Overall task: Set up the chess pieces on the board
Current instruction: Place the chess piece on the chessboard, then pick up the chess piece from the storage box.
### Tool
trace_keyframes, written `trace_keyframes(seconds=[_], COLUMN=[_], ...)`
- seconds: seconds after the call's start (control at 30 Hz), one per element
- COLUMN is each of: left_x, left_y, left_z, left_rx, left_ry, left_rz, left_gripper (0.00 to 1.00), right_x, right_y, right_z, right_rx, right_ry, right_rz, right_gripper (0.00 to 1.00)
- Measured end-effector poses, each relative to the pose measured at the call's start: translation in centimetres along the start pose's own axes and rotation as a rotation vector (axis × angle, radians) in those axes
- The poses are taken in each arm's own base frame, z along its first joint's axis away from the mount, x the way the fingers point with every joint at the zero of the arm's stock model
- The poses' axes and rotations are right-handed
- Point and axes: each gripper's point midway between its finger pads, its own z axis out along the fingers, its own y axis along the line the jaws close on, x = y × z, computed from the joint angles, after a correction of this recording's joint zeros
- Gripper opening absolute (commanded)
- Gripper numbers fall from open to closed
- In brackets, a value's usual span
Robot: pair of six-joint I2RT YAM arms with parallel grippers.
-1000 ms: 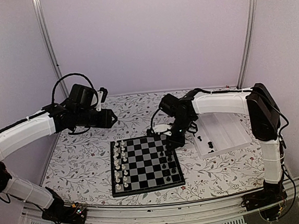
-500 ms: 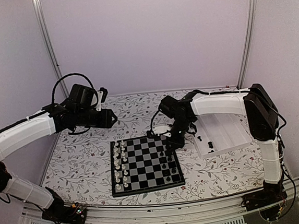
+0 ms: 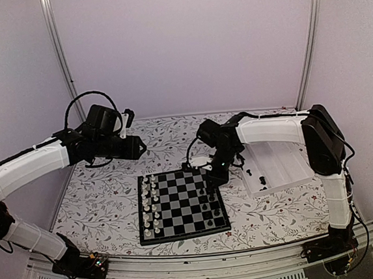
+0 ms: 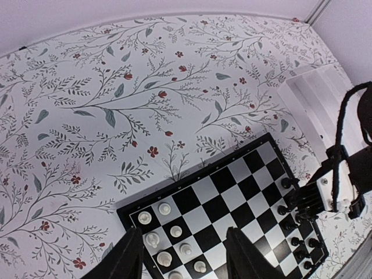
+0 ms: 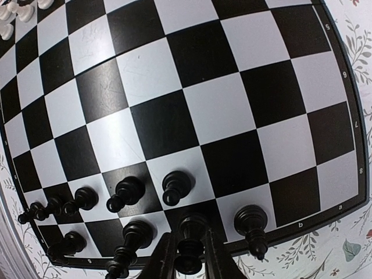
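A small black plastic chessman (image 5: pixel 190 251) is between the opening jaws of the right gripper (image 5: pixel 189 235). It is at the small square black-and-white checkered chessboard (image 3: pixel 179 208), near its 2 o'clock corner in the top view. Whether its base is touching the square cannot be told. Other black chessmen (image 3: pixel 210 208) are stood along the board's 3 o'clock edge, and white chessmen (image 3: pixel 151 204) along its 9 o'clock edge. A white ridged plastic tray (image 3: pixel 285 162) is seen at 3 o'clock from the board. The left gripper (image 4: pixel 185 233) is held at 11 o'clock, jaws apart.
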Motion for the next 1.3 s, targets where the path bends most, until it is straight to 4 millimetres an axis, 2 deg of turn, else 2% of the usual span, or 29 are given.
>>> trace_keyframes(seconds=[0.2, 0.37, 0.57, 0.73, 0.83, 0.97, 1.07, 1.13, 1.2, 1.3], left_x=[0.1, 0.3, -0.4, -1.3, -1.6, -2.2, -2.7, -2.8, -3.0, -3.4], left_y=[0.0, 0.0, -0.6, -2.0, -2.9, -4.4, -5.9, -7.3, -8.7, -10.6], left_z=[0.1, 0.4, 0.5, 0.7, 1.1, 2.0, 2.8, 3.5, 4.1, 5.0], left_rx=[-0.001, 0.000, 0.019, 0.088, 0.128, 0.170, 0.203, 0.225, 0.249, 0.274], left_ry=[0.003, 0.013, 0.009, 0.007, 0.007, 0.011, 0.018, 0.026, 0.035, 0.044], left_rz=[0.000, 0.001, 0.000, -0.001, 0.002, 0.015, 0.033, 0.050, 0.069, 0.095], left_gripper=[0.51, 0.51, 0.50, 0.49, 0.48, 0.48, 0.48, 0.48, 0.48, 0.48], right_x=[-0.2, -1.4, -3.3, -3.1, -0.6, 5.2, 9.5, 12.3, 14.4, 16.2], right_y=[0.0, -0.2, -0.1, -0.4, -1.9, -5.4, -7.4, -8.0, -8.1, -7.3], right_z=[-0.4, -1.9, -5.8, -11.1, -14.4, -16.6, -16.2, -15.1, -13.9, -12.1], right_rx=[-0.001, 0.016, 0.048, 0.100, 0.162, 0.243, 0.272, 0.266, 0.258, 0.234], right_ry=[0.002, -0.027, -0.100, -0.185, -0.231, -0.239, -0.216, -0.184, -0.149, -0.100], right_rz=[0.002, -0.007, -0.027, -0.014, 0.042, 0.182, 0.285, 0.349, 0.392, 0.417], right_gripper=[0.26, 0.27, 0.27, 0.27, 0.27, 0.26, 0.26, 0.26, 0.26, 0.26])
